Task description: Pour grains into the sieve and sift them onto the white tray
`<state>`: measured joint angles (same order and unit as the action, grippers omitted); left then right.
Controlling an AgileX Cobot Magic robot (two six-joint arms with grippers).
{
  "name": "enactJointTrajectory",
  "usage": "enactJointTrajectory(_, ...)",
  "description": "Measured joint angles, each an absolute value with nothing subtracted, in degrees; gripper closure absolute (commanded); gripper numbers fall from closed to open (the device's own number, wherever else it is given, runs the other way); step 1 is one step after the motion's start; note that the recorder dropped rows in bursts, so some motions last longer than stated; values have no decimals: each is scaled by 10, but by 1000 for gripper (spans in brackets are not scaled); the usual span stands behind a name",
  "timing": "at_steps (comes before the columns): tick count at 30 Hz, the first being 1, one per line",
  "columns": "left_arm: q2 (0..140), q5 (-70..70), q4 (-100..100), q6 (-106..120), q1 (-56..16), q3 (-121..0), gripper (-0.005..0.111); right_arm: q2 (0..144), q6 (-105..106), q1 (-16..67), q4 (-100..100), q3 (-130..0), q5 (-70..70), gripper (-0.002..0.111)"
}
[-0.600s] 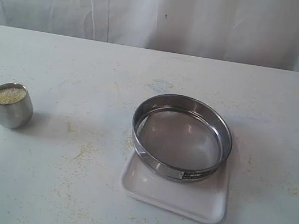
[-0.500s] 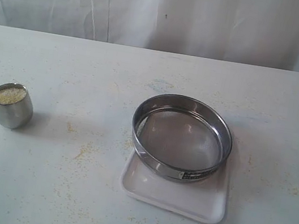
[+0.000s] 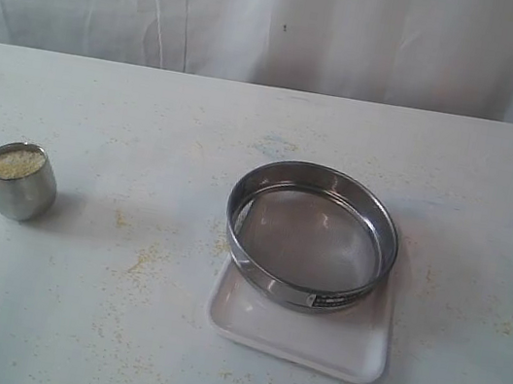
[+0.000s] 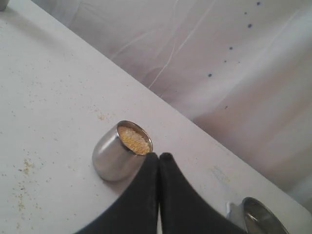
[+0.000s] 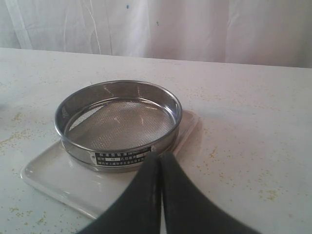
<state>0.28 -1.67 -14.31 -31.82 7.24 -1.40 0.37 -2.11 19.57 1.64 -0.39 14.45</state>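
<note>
A small steel cup (image 3: pixel 20 181) stands upright at the table's left, filled with golden-yellow grains (image 3: pixel 16 163). The steel sieve (image 3: pixel 311 235) rests on the white tray (image 3: pixel 297 335) right of centre; its mesh looks bare. Only a dark bit of my right gripper shows in the exterior view. In the left wrist view my left gripper (image 4: pixel 159 157) is shut and holds nothing, its tips above and beside the cup (image 4: pixel 113 153) and its grains (image 4: pixel 134 140). The right wrist view has my right gripper (image 5: pixel 161 157) shut and empty, near the sieve's (image 5: pixel 118 122) dark label, over the tray (image 5: pixel 58 177).
Stray yellowish specks (image 3: pixel 141 262) lie scattered on the white table, mostly between cup and tray. A white curtain (image 3: pixel 285 19) hangs behind the table's far edge. The sieve's rim (image 4: pixel 261 219) shows at a corner of the left wrist view.
</note>
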Motion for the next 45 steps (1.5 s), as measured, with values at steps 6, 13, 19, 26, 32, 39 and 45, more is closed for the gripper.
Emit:
enactJointTrajectory(6,2,16,-114,-344,64,-88,107,4,-21,196,16,-4,144,108)
enactJointTrajectory(13,23,143,-96,-144,16,-303,107,4,-21,196,16,-4,144,108)
enactJointTrajectory(19,124,236,-289,199,8,-398,82,4,-21,196,16,-4,144,108)
enactJointTrajectory(26,257,205,-386,340,8,-388,30,4,-21,196,16,-4,144,108)
enactJointTrajectory(32,347,140,-420,347,8,-338,30,4,-21,196,16,-4,144,108)
enactJointTrajectory(39,414,86,-435,359,8,-301,30,4,-21,196,16,-4,144,108)
enactJointTrajectory(45,435,58,-489,441,-14,-271,30,4,-21,196,16,-4,144,108)
